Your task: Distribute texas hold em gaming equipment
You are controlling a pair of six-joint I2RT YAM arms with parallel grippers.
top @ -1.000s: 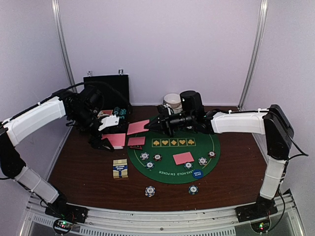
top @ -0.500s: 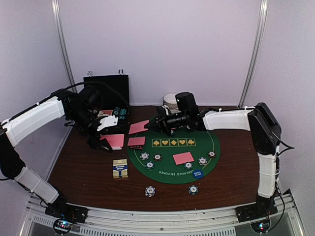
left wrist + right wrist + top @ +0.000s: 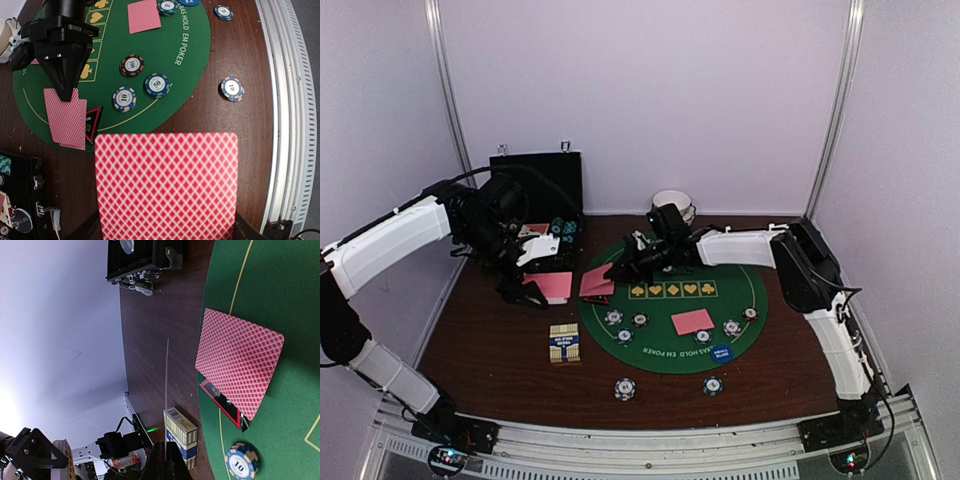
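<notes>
The left gripper (image 3: 528,290) is clamped on a pink diamond-backed playing card (image 3: 166,187). The card stands out flat ahead of its fingers, held over the dark brown wooden table (image 3: 490,340). In the left wrist view, three round striped poker chips (image 3: 157,85) lie past the card's far edge on the round green felt mat (image 3: 192,55). A fourth striped chip (image 3: 232,88) sits off the mat on the wood.

The right gripper (image 3: 614,270) is pinched fully closed. A thin pale line runs straight out from between its fingers — an edge-on card (image 3: 166,390), gripped at one end. Just to the side of that line a flat pink card (image 3: 239,367) rests on the mat's edge, with the gripped card partly covering it in the left wrist view. A red triangular marker button (image 3: 92,125) touches its edge. Close beside the right fingers, on the bare wood, sits a yellow-and-blue card box (image 3: 180,437).
</notes>
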